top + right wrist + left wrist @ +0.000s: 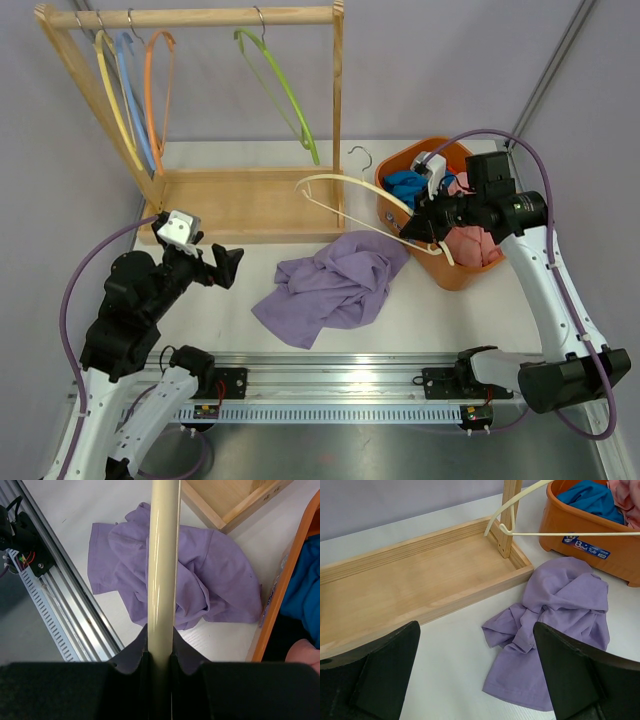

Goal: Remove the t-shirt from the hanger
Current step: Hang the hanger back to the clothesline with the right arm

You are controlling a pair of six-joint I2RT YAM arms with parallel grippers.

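You have the t-shirt (pixel 335 285) lying on the bench (pixel 240 320), in front of the rack (pixel 240 205). The tub (pixel 460 275) stands just right of it, with clothes (pixel 405 185) inside. The hanger (pixel 165 555) sits in the right tool (pixel 418 230), above the t-shirt's far edge. The left tool (pixel 225 268) is left of the t-shirt.

Viewed from high overhead, wide; low from left wrist, facing forward-right; steeply down, close, from right wrist. Shared by all 3: crumpled purple cloth t-shirt (pixel 338 285).

white arms (pixel 545 290), black joints (pixel 130 300), purple cables (pixel 66 305) (left tool (pixel 222 266) matte black)
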